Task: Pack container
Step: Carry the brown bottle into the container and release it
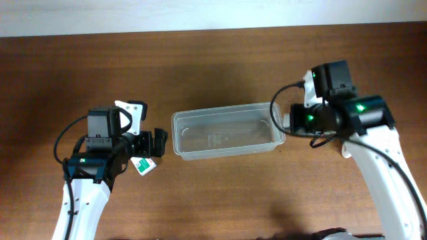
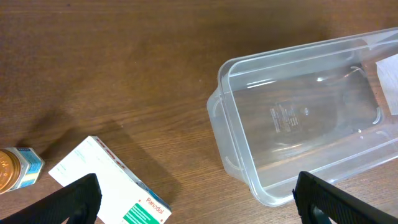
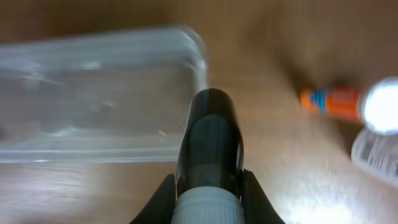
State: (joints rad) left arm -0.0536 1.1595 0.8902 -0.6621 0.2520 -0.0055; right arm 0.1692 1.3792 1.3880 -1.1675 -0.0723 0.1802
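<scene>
The clear plastic container (image 1: 227,133) lies empty in the middle of the wooden table. It also shows in the left wrist view (image 2: 298,124) and, blurred, in the right wrist view (image 3: 93,93). My right gripper (image 1: 277,120) is at the container's right end, shut on a dark bottle with a white ribbed cap (image 3: 209,143); in its wrist view the fingers (image 3: 208,193) clamp the bottle at the cap. My left gripper (image 1: 157,141) is open and empty just left of the container, its fingers wide apart (image 2: 211,208).
A white and green Panadol box (image 2: 112,186) lies on the table under my left gripper, also in the overhead view (image 1: 142,165). A small gold-capped bottle (image 2: 15,169) lies left of it. An orange tube (image 3: 333,101) and a white object (image 3: 376,149) lie right of the container.
</scene>
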